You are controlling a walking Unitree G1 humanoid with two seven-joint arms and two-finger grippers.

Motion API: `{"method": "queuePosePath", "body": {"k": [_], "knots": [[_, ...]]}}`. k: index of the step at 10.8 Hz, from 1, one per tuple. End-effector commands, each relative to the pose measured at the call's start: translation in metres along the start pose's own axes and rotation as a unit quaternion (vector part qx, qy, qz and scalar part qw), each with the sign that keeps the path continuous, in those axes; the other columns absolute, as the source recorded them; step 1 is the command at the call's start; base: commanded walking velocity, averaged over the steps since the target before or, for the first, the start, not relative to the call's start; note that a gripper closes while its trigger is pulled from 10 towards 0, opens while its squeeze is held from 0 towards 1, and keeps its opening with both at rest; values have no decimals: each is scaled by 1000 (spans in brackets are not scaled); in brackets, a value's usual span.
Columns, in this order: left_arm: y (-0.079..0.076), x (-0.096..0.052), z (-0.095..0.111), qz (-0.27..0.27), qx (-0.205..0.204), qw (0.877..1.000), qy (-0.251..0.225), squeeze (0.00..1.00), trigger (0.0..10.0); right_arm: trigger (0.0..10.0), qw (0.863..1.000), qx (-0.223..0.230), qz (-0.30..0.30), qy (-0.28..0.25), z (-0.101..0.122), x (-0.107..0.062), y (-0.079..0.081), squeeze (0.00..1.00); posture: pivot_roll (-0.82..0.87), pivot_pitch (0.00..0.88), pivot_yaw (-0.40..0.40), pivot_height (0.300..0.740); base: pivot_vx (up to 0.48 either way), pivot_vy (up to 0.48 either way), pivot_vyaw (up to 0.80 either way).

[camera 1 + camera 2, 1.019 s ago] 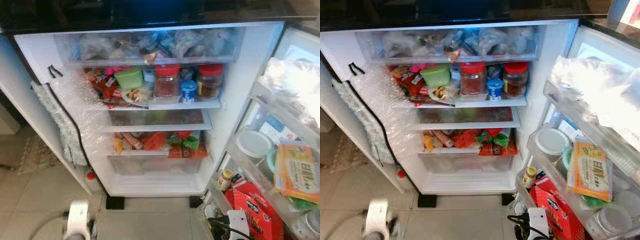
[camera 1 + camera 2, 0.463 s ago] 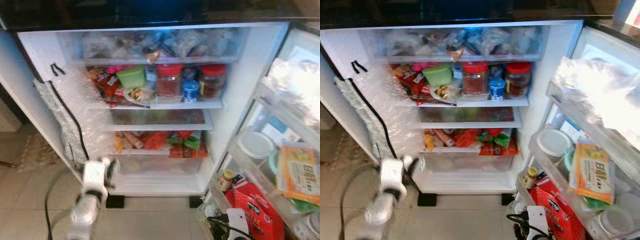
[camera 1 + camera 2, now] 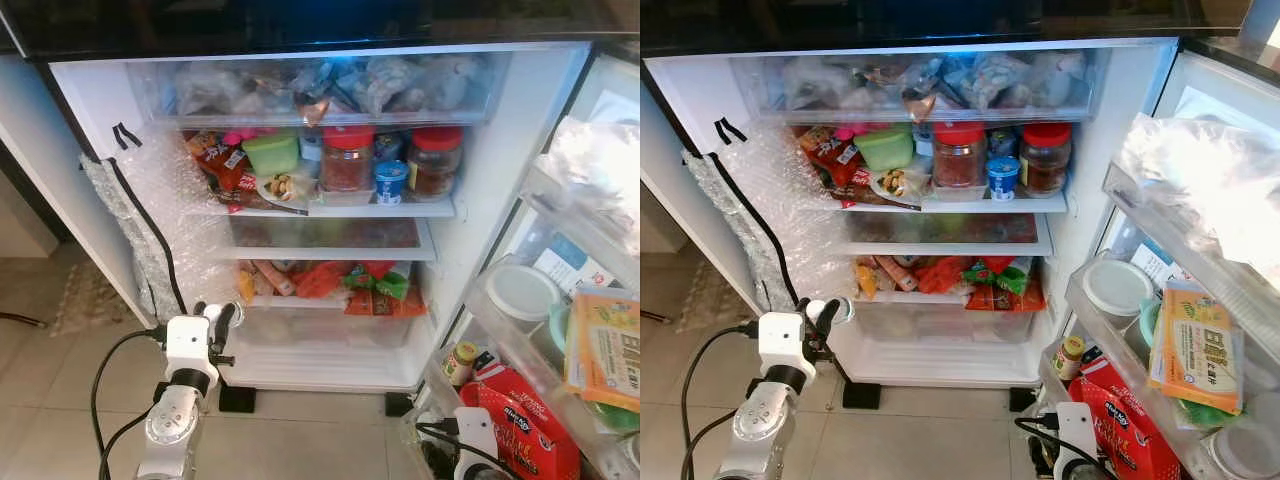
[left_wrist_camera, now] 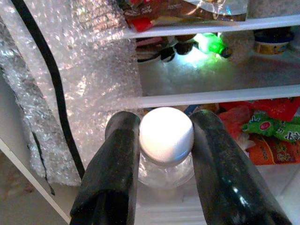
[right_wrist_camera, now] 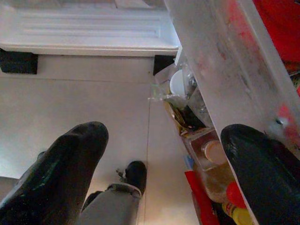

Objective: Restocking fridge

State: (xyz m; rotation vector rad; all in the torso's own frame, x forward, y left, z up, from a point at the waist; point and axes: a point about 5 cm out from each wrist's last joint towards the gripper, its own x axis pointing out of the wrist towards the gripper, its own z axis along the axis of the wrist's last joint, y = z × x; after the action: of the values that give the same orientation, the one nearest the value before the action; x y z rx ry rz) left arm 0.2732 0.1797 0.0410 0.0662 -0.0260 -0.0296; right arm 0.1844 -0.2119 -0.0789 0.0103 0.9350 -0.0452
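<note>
Left pincer (image 4: 161,154) grips a white-capped, seemingly clear bottle (image 4: 166,140) before the open fridge (image 3: 500,130); carrying in progress, next needs a free shelf spot.

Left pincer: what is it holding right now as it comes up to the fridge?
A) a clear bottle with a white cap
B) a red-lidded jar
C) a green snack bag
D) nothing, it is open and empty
A. In the left wrist view the two black fingers of the left pincer press on either side of the white cap of a clear bottle, held in front of the fridge near its lower shelves.
</note>
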Motion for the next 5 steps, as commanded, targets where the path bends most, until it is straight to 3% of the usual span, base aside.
{"method": "queuePosePath", "body": {"k": [1, 5], "knots": [[-1, 3, 4, -1, -3, 1000, -5, 0, 10000, 10000, 1000, 5, -11, -8, 8, 0, -8, 0, -73, 0, 17, 740, 0, 0, 0], [1, 9, 7, 7, -7, 1000, -6, 0, 10000, 10000, 1000, -11, -2, -13, 16, 1, -10, 0, -78, 0, 8, 740, 0, 0, 0]]}}
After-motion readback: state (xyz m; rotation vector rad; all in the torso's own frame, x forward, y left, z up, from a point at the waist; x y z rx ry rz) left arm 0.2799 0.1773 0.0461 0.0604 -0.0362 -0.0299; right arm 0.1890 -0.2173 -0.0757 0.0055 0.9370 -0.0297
